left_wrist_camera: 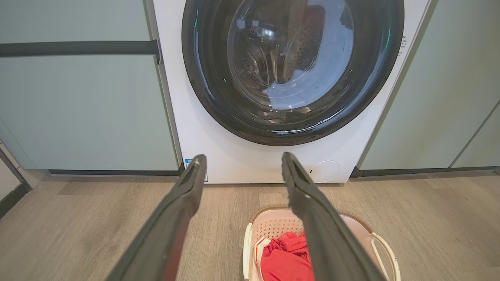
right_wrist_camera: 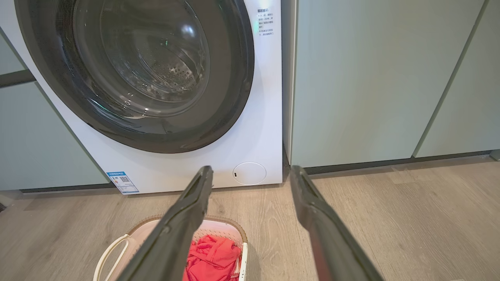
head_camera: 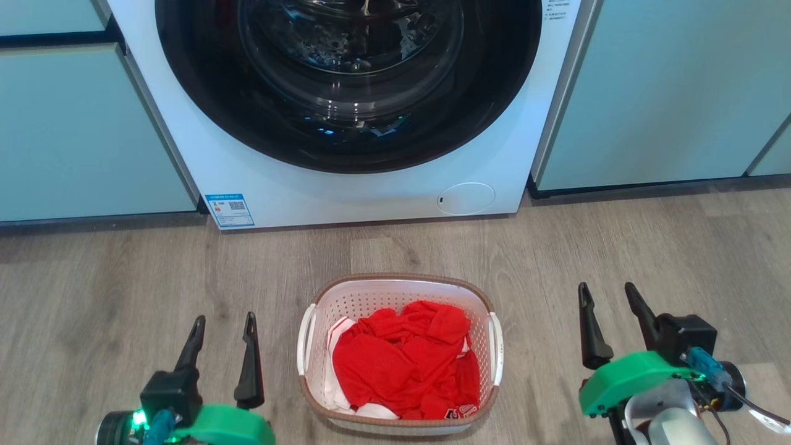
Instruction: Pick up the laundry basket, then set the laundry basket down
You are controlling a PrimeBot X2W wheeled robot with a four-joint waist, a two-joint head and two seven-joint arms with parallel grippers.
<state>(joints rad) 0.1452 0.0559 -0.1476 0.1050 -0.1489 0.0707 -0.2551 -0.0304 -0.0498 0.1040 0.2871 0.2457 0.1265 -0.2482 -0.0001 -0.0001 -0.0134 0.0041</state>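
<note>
The left gripper [head_camera: 224, 318] and right gripper [head_camera: 607, 287] both stand spread apart with nothing between their fingers. The laundry basket [head_camera: 383, 301] rests on the wood floor [head_camera: 123, 278] between them. It is just inboard of the left gripper and a little further inboard of the right one, with the washing machine [head_camera: 371, 198] beyond the fingertips of both. A crumpled red garment [head_camera: 401, 364] fills the basket.

The pick-up and set-down are done, and the risks probably lay in the grasp. The white side handles [head_camera: 496, 346] are thin and sit close to the walls, so a finger could slide past one and clamp the rim or bare wall, then slip. If one gripper had closed or risen before the other, the basket could have tilted and spilled the garment. A forward swing during the lift could have knocked it against the washer's front.
</note>
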